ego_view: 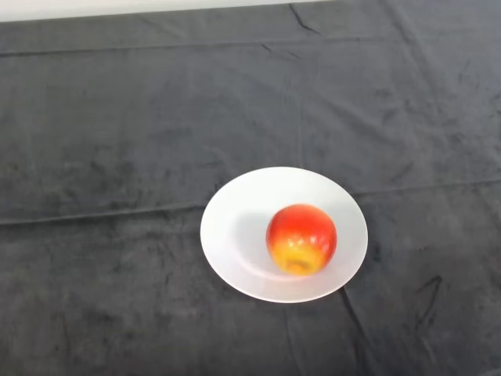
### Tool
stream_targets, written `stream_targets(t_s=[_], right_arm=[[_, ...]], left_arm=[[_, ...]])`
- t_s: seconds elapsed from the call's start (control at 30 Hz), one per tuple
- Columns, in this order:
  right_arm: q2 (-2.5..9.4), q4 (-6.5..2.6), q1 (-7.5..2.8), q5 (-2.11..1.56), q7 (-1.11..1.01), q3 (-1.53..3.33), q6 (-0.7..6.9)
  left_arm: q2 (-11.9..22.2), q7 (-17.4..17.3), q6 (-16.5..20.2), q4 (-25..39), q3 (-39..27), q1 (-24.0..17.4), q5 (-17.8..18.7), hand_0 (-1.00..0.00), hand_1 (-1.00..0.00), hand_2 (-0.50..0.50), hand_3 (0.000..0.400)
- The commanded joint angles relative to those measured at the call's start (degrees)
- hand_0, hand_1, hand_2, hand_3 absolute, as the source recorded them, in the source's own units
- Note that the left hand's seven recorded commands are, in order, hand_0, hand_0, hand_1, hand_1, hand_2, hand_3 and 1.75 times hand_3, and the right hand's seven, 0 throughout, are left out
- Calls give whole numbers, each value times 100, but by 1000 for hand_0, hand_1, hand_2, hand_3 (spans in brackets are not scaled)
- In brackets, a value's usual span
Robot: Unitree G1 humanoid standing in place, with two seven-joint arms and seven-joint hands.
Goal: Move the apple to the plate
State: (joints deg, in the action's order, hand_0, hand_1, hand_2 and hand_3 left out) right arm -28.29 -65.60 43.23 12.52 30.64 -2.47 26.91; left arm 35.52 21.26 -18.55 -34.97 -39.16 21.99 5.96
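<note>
Table left half: dark cloth only, creased, w/ one long fold running across toward the plate. Nothing else on it.
Hand: no part of the robot shows, so its state can't be told.
Plate: white, round, sits right of table centre, nearer the front edge than the back. Flat on the cloth, rim not lifted as far as I can see.
Apple: red-yellow, resting on the plate, slightly toward the plate's right-front part, well inside the rim.
Task status: looks done, judging from apple on plate.
Table right half: cloth again, folds and a few dark creases near the front right corner.
Back edge: pale strip beyond the cloth, top left.
Risk 1: apple is round and plate is shallow and smooth; any knock to the table or plate could roll it toward the rim and off.
Risk 2: an arm re-entering from the front left could drag the cloth fold, shifting the plate.
</note>
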Motion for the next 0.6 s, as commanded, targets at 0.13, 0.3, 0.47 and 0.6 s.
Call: stream_targets(t_s=[0.13, 0.3, 0.47, 0.6], right_arm=[[-37, -179, -90, 14, 1, -2, 13], [-37, -183, -88, 14, 2, -1, 11], [-37, -187, -86, 13, 3, 0, 9], [-38, -189, -85, 12, 3, 0, 7]], left_arm=[[489, 41, -176, -287, -46, 324, 100, 0, 0, 0, 0], [475, 46, -210, -334, -14, 343, 94, 0, 0, 0, 0], [476, 36, -206, -353, 13, 354, 101, 0, 0, 0, 0], [475, 22, -184, -339, 30, 353, 116, 0, 0, 0, 0]])
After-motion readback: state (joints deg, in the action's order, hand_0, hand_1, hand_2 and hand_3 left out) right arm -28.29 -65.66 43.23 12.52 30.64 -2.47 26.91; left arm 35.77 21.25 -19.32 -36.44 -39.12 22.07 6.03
